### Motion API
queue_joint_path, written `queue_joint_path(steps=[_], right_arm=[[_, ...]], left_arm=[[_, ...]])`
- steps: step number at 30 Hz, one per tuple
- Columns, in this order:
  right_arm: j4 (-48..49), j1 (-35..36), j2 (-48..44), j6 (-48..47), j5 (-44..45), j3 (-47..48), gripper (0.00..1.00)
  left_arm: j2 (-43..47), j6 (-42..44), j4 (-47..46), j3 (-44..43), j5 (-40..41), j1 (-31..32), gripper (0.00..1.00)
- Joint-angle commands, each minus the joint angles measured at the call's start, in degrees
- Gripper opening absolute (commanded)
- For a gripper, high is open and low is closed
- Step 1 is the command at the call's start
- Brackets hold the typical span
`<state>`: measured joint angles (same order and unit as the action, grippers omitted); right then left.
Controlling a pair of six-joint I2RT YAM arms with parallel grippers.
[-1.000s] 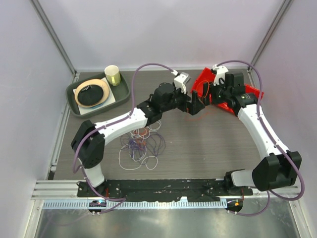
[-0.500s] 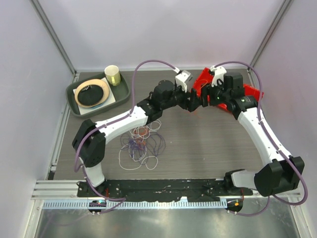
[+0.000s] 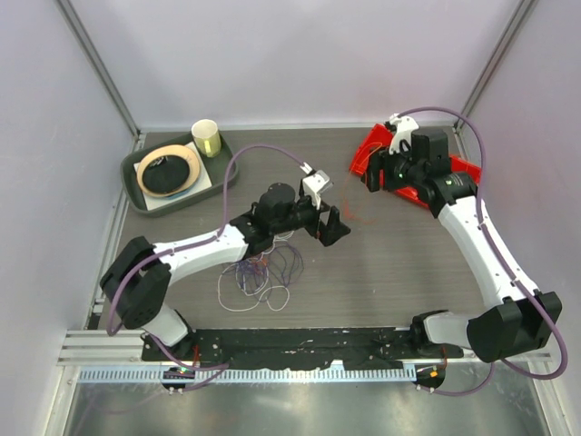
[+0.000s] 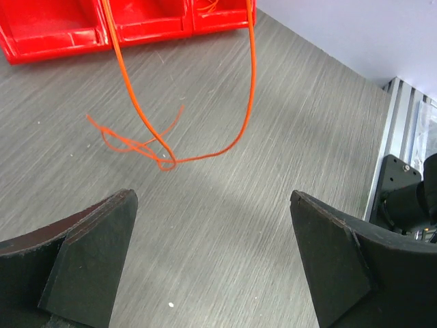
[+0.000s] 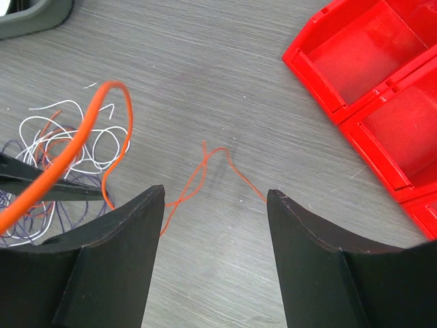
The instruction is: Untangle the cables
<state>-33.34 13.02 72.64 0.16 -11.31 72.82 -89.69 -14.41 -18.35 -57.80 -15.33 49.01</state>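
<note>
Nearest the arm bases, the purple, white and orange-red cables (image 3: 259, 272) lie bunched on the tabletop (image 3: 390, 254), partly under the left arm. Just beyond, the left end effector (image 4: 212, 198) hovers fully spread, holding nothing. Ahead of it one orange-red strand (image 4: 205, 154) lies apart from the bunch, crossing itself in a small kink. Farthest, the right end effector (image 5: 215, 195) is partly spread beside the red bin (image 5: 311, 85), nothing between its fingers. Risk: pulling this strand may tighten the kink or snag it on the bin rim
</note>
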Motion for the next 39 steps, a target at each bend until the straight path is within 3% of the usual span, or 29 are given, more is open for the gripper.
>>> queue_joint_path(steps=[1,5,13,14,16,17,22,23,26,30,34,35,38,39], right_arm=[[1.62,0.69,-1.45,3.0,-1.87,3.2,0.67],[0.91,1.4,-1.97,3.26,-2.49,4.09,0.67],[0.65,1.66,-3.73,4.76,-3.36,4.97,0.66],[0.56,1.57,-4.43,4.93,-3.45,4.79,0.66],[0.56,1.66,-5.05,5.02,-2.67,4.0,0.66],[0.56,1.57,-5.4,5.28,-1.62,3.65,0.66],[-4.53,1.57,-2.34,7.91,11.03,0.58,0.72],[-5.06,1.57,-1.89,8.01,12.96,-0.65,0.74],[-5.16,1.66,-2.15,8.18,12.11,-7.23,0.77],[0.63,1.66,-5.84,7.23,4.47,-16.71,0.79],[3.02,1.57,-7.94,4.77,-1.86,-17.8,0.79],[4.06,1.66,-8.82,3.8,-7.09,-17.54,0.79],[15.46,1.66,-16.18,-1.9,-16.17,-20.86,0.8],[23.94,1.66,-17.96,-3.4,-19.16,-24.61,0.82]], left_arm=[[-0.74,1.5,-7.05,-0.81,-1.89,-0.06,1.0],[-6.72,1.14,-6.26,-6.26,-2.43,0.03,1.0],[-14.19,4.22,-6.52,-12.77,8.81,0.03,1.0],[-14.37,4.57,-7.13,-13.04,8.92,-0.06,0.94],[-14.29,4.66,-7.93,-12.86,8.92,0.03,0.37],[-13.5,4.48,-7.93,-12.78,9.44,-0.06,0.01],[-6.22,3.42,-6.44,-6.72,18.04,-0.06,0.0],[-3.68,2.91,-5.04,-4.97,22.84,-0.06,0.0],[-1.02,2.12,4.06,-6.52,29.98,-0.23,0.0],[2.14,0.71,13.41,-9.78,37.91,-2.07,0.0],[3.64,1.14,20.89,-12.68,38.53,-3.75,0.0],[3.65,1.75,25.07,-14.43,37.67,-3.75,0.0],[3.38,2.2,34.39,-18.29,31.17,-3.75,0.0],[3.47,1.76,36.43,-19.1,29.5,-3.75,0.0]])
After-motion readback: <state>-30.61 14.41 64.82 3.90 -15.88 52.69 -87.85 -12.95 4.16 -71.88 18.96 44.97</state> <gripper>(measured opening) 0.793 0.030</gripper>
